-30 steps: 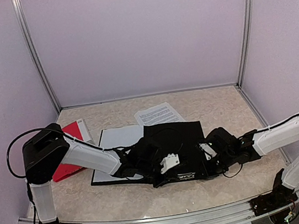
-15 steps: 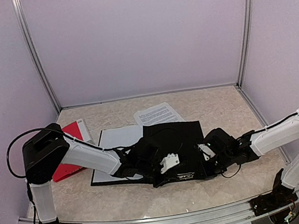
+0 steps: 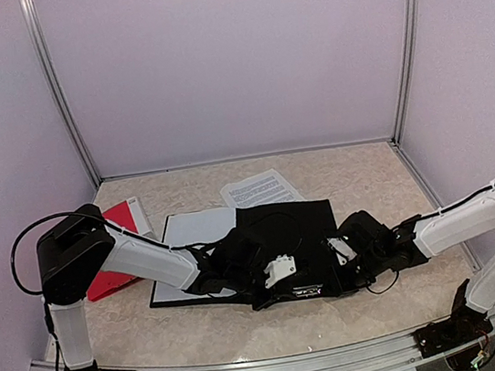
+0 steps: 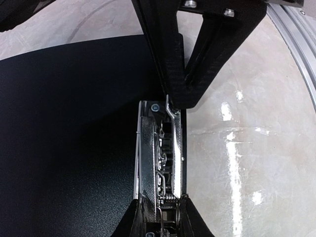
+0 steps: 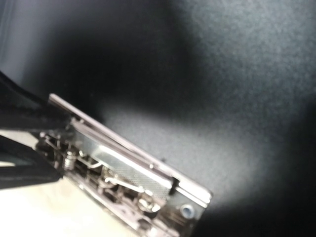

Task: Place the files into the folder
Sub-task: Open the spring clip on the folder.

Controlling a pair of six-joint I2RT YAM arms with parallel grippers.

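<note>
**Right jaws drawn shut at the clip, files not yet in the folder**

Since a second ago the right arm has been eased slightly toward the folder (image 3: pixel 286 226) and its jaws have been brought together. Nothing else has visibly been shifted (the printed sheet only by a hair, if at all).

None of the files has been put under the clip (image 4: pixel 160 158).

- A printed sheet (image 3: pixel 262 188) is seen flat on the table (image 3: pixel 366 178) just behind the folder, its near edge at or under the folder's far edge.
- A blank sheet (image 3: pixel 194 234) is laid against the folder's left side, partly covered by the left arm. Whether it runs beneath the black cover cannot be told.
- A small sheet (image 3: pixel 139 214) is propped farther left, beside a red item (image 3: pixel 110 260).

The folder itself is spread in the middle of the table, with its metal clip along the near edge.

The left gripper (image 4: pixel 162 219) is held narrow, and its fingers are pressed against both long sides of the clip. The right gripper (image 4: pixel 176 98) is fully closed, and its tips are met at the clip's thin metal end. Whether that end is pinched between them cannot be made out. In the right wrist view the clip is shown close up against the dark grained cover, much of it blurred.
</note>
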